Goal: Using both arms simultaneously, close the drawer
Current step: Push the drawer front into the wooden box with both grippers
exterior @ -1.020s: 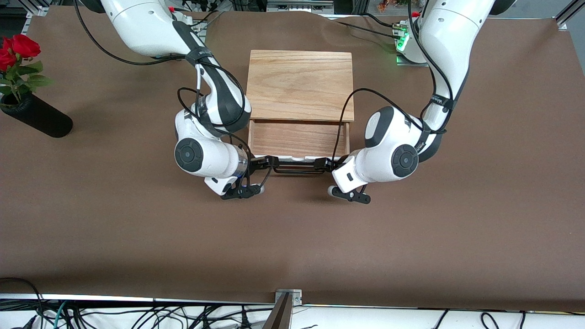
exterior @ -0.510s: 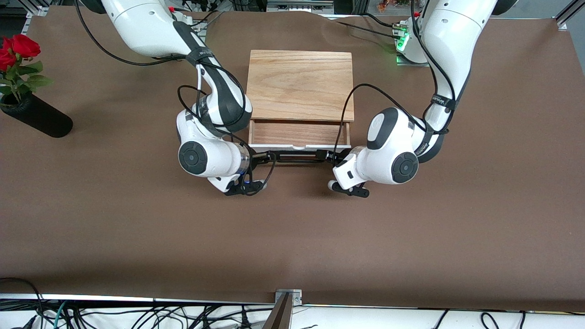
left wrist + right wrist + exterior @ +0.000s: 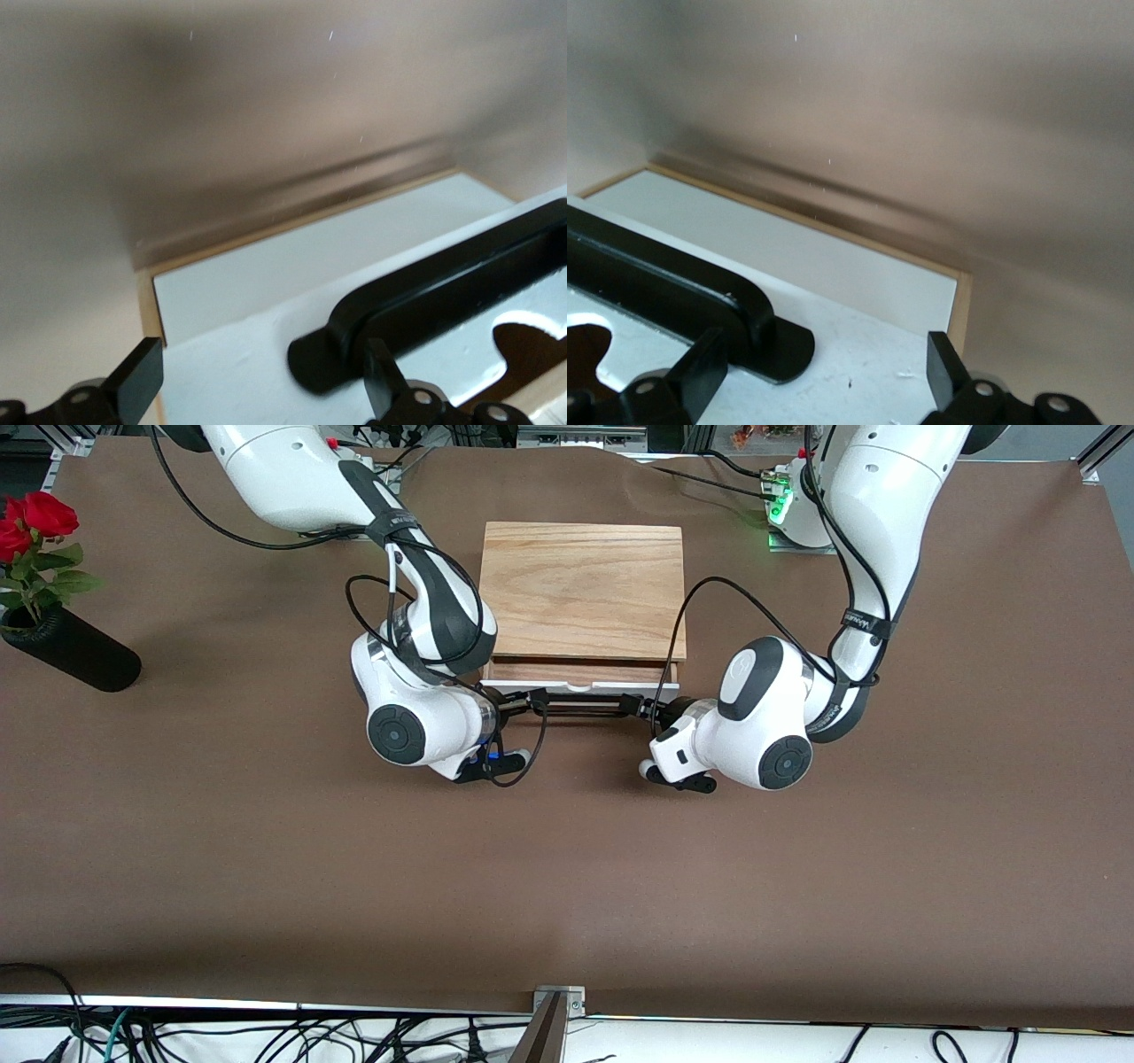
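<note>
The drawer (image 3: 580,672) sticks only a thin strip out of the wooden casing (image 3: 582,589). Its white front panel (image 3: 532,686) carries the black bar handle (image 3: 585,707). My left gripper (image 3: 640,707) is open at the handle's end toward the left arm. In the left wrist view its gripper (image 3: 261,390) spans the white panel (image 3: 257,274) beside the handle's end (image 3: 425,301). My right gripper (image 3: 529,701) is open at the handle's other end. In the right wrist view its gripper (image 3: 824,367) spans the panel (image 3: 833,266) next to the handle's foot (image 3: 673,288). Neither holds anything.
A black vase with red roses (image 3: 73,657) lies tilted toward the right arm's end of the table. A box with a green light (image 3: 780,509) stands by the left arm's base. A metal bracket (image 3: 558,1001) sits at the table's near edge.
Both grippers have moved toward the casing together with the front panel. The drawer has slid in, and the visible strip of tray has shrunk to a sliver.
</note>
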`<state>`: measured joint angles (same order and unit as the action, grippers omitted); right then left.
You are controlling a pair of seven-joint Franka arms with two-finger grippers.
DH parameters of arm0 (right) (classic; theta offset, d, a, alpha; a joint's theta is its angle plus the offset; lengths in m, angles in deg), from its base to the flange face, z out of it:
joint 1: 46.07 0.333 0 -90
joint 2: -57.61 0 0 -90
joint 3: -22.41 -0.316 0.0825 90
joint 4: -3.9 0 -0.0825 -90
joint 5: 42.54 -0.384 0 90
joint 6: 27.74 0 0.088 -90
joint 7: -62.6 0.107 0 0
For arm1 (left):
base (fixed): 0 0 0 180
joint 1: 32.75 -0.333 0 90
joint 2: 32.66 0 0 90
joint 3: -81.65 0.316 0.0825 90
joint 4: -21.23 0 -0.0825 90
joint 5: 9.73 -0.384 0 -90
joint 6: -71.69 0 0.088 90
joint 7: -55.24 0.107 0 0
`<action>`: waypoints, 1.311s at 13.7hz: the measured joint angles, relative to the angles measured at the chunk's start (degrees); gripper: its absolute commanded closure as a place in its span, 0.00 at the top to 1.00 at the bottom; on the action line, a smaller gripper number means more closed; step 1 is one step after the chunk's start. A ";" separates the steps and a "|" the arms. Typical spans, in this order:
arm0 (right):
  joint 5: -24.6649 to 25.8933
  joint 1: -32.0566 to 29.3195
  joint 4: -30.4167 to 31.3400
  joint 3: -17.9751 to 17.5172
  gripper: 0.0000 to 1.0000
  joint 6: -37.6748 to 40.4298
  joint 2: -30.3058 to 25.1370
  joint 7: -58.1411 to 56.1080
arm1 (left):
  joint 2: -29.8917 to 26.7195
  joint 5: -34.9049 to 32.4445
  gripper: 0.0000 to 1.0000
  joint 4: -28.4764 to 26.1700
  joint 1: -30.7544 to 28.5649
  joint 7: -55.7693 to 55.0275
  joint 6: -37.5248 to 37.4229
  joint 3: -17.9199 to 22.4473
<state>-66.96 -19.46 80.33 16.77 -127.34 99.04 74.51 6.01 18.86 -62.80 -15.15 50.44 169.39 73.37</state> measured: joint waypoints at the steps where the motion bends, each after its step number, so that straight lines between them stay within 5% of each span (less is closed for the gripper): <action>1: -0.33 0.00 0.00 -0.02 1.00 0.90 0.00 0.00 | 0.00 0.00 1.00 0.00 -0.12 0.00 -1.19 0.00; 18: -0.62 0.49 0.36 -2.29 1.00 4.59 0.30 -0.01 | 0.30 0.03 1.00 -0.33 -0.21 0.00 -9.28 -0.07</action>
<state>-67.58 -18.97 80.69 14.48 -122.75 99.34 74.50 6.31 18.90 -63.13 -15.35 50.44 160.11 73.30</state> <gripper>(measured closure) 0.000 0.000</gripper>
